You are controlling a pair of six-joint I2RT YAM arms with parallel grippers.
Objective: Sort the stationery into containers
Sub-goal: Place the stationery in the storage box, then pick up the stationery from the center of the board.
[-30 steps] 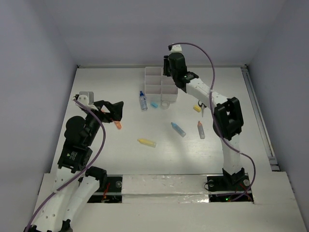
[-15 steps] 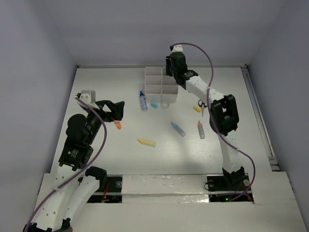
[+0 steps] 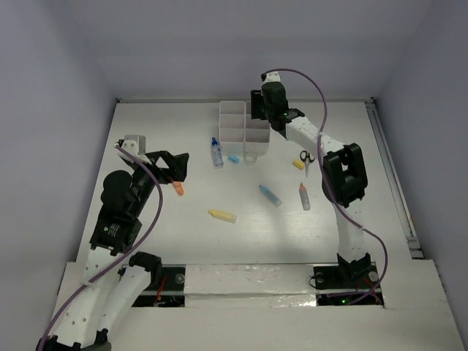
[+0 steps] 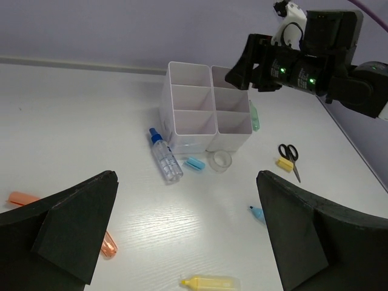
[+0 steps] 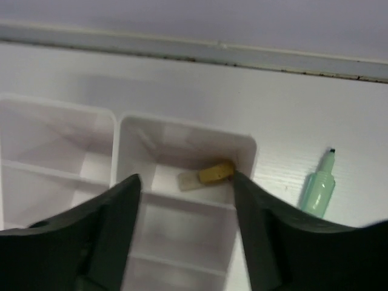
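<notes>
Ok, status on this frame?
Left gripper open, empty, over table. Right gripper open above organizer. Yellow piece in far right compartment. Green marker on table beside organizer.

table (image 3: pixel 183 241): white, smooth | walls (image 3: pixel 58 73): pale lilac (three sides) | right edge: possibly a metal rail (image 3: pixel 395 183)

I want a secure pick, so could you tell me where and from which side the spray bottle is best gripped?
Probably from above, closing across the clear body of the spray bottle near its bottom end. It lies flat, long axis running front to back, and its blue cap end sits close to the organizer wall, leaving less finger room.
</notes>
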